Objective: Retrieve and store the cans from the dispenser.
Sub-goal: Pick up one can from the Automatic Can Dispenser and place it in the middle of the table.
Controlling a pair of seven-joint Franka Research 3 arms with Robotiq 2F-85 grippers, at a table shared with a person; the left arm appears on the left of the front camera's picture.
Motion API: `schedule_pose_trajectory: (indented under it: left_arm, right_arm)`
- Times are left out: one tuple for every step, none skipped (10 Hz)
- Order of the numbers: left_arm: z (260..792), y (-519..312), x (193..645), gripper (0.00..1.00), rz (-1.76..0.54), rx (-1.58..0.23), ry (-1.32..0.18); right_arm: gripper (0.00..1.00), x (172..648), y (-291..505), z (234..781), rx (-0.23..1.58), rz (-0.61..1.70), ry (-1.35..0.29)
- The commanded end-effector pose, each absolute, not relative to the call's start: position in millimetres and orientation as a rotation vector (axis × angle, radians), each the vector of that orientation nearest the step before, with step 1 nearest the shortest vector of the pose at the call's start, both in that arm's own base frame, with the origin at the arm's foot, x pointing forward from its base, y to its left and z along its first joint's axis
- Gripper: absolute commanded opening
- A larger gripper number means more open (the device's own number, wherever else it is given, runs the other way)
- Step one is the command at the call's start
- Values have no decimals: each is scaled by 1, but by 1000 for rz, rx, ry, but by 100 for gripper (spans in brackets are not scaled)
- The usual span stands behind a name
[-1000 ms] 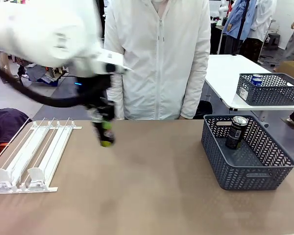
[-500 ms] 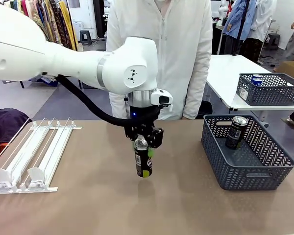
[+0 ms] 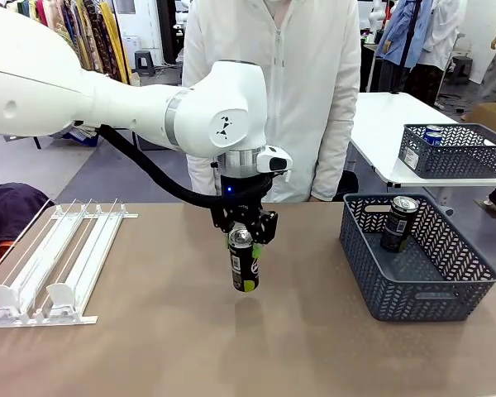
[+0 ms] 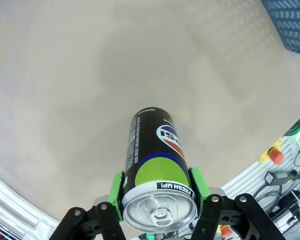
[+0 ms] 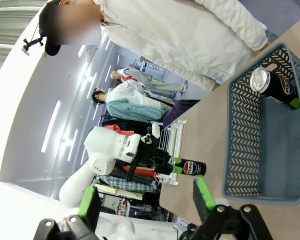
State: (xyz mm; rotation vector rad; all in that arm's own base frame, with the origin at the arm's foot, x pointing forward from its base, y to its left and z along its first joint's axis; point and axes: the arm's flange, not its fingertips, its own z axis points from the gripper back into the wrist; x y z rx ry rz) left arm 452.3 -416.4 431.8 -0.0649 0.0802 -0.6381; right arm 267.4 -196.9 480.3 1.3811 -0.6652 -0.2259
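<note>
The left gripper (image 3: 242,237) is clamped on a black can (image 3: 244,260) reading "FRESH UP!", held upright above the middle of the worktop (image 3: 231,339). The right gripper (image 5: 146,200) stands released, green pads apart. Another can (image 3: 398,222) stands in the dark grey basket (image 3: 422,289).

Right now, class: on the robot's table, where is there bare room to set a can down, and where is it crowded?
Bare tabletop runs between the dispenser and the dark basket, and along the near edge. The left gripper holds a can above the middle. The basket already holds one can, with bare floor beside it.
</note>
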Motion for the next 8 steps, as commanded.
schedule_pose_trajectory:
  left_arm:
    - [432, -411, 449, 0, -595, -24, 57]
    - [431, -410, 449, 0, -593, -19, 48]
    - [431, -410, 449, 54, -593, -20, 49]
    - [431, -411, 449, 100, -594, -21, 51]
    - [432, -410, 448, 100, -592, -20, 44]
    - [434, -409, 448, 100, -588, -20, 35]
    - [435, -407, 448, 100, -584, -21, 32]
    - [436, -406, 448, 100, -582, -25, 32]
  right_arm:
    - [100, 270, -198, 484, 1394, -219, -688]
    - [100, 270, -198, 484, 1394, -219, -688]
    - [100, 270, -198, 484, 1394, -219, -688]
    - [100, 270, -198, 484, 1394, -219, -688]
    - [100, 270, -198, 484, 1394, -219, -688]
    - [100, 270, -198, 484, 1394, -219, -688]
    - [100, 270, -198, 484, 1394, -219, -688]
    - [100, 270, -198, 484, 1394, -219, -688]
